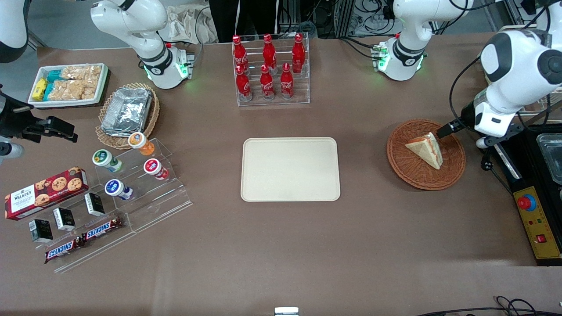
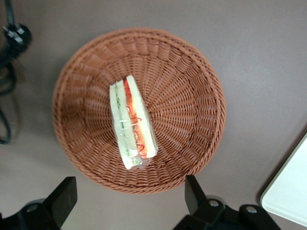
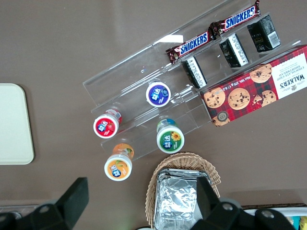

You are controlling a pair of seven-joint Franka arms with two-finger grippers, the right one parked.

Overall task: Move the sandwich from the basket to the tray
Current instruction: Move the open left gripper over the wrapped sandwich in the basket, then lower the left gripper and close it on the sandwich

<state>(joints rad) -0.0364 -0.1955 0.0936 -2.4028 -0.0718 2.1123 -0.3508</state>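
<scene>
Tray (image 1: 290,169) nearest you, bare. Sandwich (image 2: 131,121) sits mid-basket (image 2: 192,139), tray at basket's 9 o'clock. Gripper (image 2: 129,203) hovers above rim, jaws wide, empty. Center over wedge, descend straight, pinch bread faces gently.

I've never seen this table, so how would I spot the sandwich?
Find the round reddish-brown wicker basket toward the working arm's end of the table, beside the plain beige tray. The sandwich lies inside it, under the open gripper: the only pale bread wedge there.
</scene>
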